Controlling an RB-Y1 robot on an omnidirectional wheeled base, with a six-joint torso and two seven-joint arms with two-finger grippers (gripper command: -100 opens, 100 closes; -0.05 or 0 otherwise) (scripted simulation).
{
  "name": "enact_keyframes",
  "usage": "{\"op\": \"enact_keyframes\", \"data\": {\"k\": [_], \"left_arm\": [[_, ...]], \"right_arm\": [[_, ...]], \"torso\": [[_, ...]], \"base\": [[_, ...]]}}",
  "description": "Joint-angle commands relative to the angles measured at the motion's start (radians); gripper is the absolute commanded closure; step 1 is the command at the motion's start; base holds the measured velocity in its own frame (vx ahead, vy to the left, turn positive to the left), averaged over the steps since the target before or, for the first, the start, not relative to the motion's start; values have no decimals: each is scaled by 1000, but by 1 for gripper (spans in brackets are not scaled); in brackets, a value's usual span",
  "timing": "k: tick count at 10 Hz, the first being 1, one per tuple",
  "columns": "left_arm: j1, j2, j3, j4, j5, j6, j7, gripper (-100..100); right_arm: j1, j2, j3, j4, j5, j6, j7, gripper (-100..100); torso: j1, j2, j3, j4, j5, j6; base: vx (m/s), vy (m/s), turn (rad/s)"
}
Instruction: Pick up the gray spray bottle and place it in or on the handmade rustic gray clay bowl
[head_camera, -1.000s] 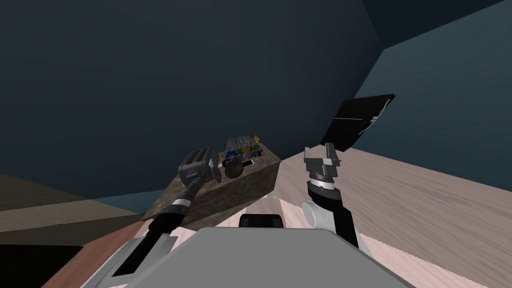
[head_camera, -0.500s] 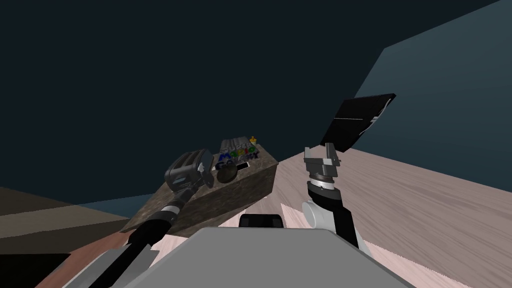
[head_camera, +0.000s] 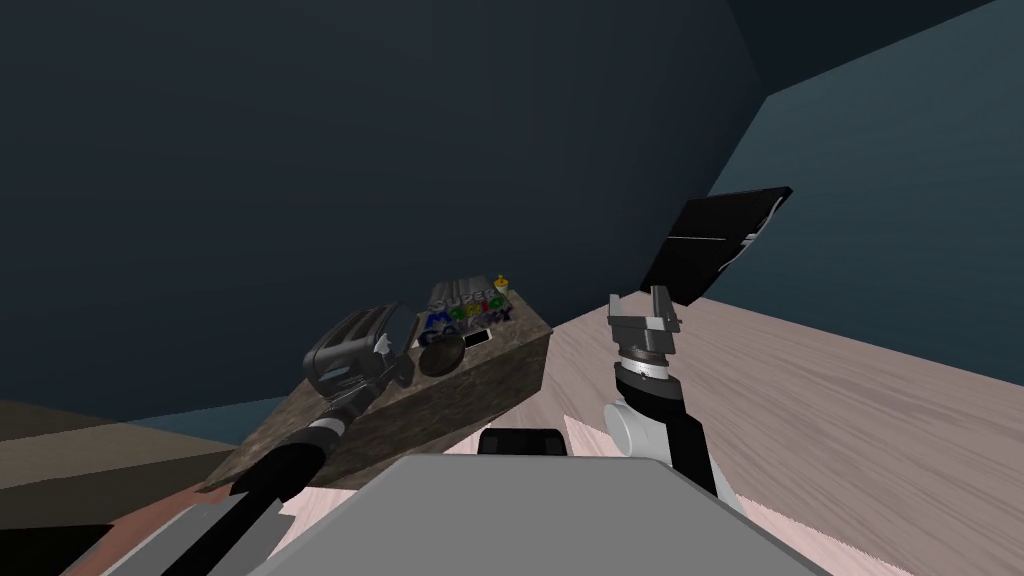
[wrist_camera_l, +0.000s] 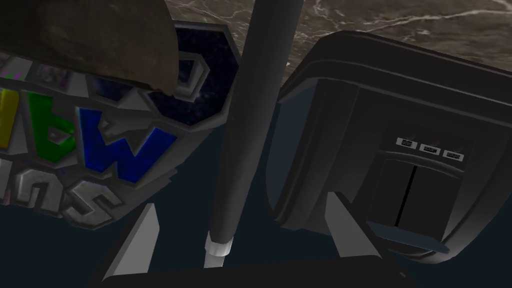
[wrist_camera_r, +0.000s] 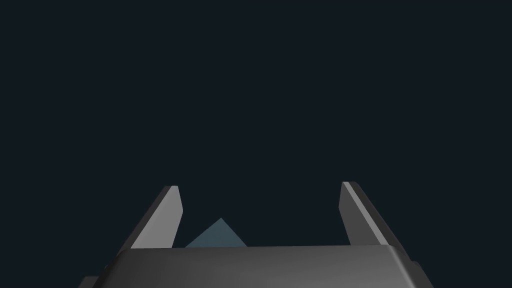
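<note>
My left gripper (head_camera: 383, 348) hangs over the left part of a stone-patterned block (head_camera: 480, 385), fingers open. In the left wrist view (wrist_camera_l: 240, 225) a thin dark rod (wrist_camera_l: 250, 125) with a pale tip runs between the fingers without being pressed. A bulky dark grey body with small labels, which is a toaster, sits just outside one finger. The rough dark bowl (head_camera: 440, 355) stands on the block just right of the gripper, and its rim (wrist_camera_l: 100, 40) shows beyond the other finger. My right gripper (head_camera: 645, 295) is raised over the floor, open and empty (wrist_camera_r: 260, 210).
A coloured Super Mario Galaxy logo piece (head_camera: 462, 308) (wrist_camera_l: 115, 150) lies behind the bowl, with a small phone-like slab (head_camera: 478, 337) and a yellow item (head_camera: 502, 283) nearby. A black panel (head_camera: 715, 240) leans at the right wall. Pale wood floor (head_camera: 850, 400) spreads right.
In the head view the block sits lower and further left. My left hand has drawn left, further from the bowl. The right arm has not moved.
</note>
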Motion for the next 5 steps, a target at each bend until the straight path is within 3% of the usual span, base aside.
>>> {"op": "enact_keyframes", "data": {"k": [1, 5], "left_arm": [[19, 43, 14, 4, -8, 46, -7, -100], [64, 121, 40, 11, -27, 127, -23, -100]], "right_arm": [[0, 0, 0, 0, 0, 0, 0, 0], [0, 0, 0, 0, 0, 0, 0, 0]], "torso": [[0, 0, 0, 0, 0, 0], [1, 2, 1, 0, 0, 0]], "base": [[109, -105, -7], [77, -72, -4]]}}
